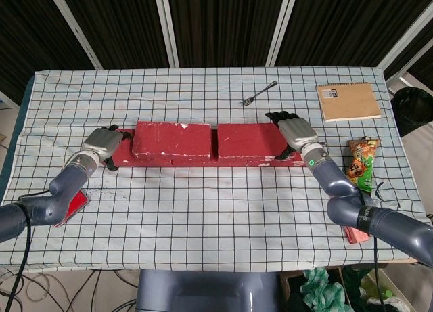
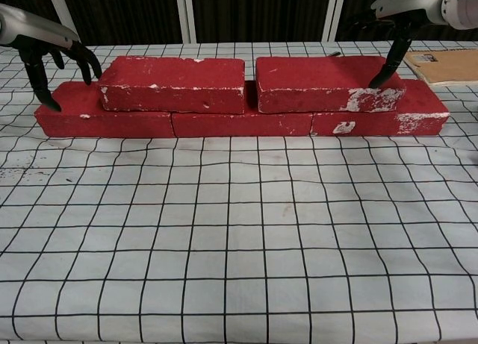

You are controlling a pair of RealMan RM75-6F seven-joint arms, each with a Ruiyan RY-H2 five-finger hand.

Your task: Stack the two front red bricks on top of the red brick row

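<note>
Two upper bricks (image 2: 173, 83) already sit on the row (image 2: 239, 122). My left hand (image 1: 101, 143) hovers spread at its left end; my right hand (image 1: 292, 130), holding nothing, fingertip-touches the right brick (image 2: 325, 83), so withdrawing carelessly might drag it.

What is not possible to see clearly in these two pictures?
- Left hand: chest view, the left edge cuts off its palm.
- Right hand: chest view, the top edge crops it; contact with the upper right brick is uncertain.
- Notebook: head view, label too small to read.
- Bottom brick row: its rear face is hidden by the upper bricks.
</note>
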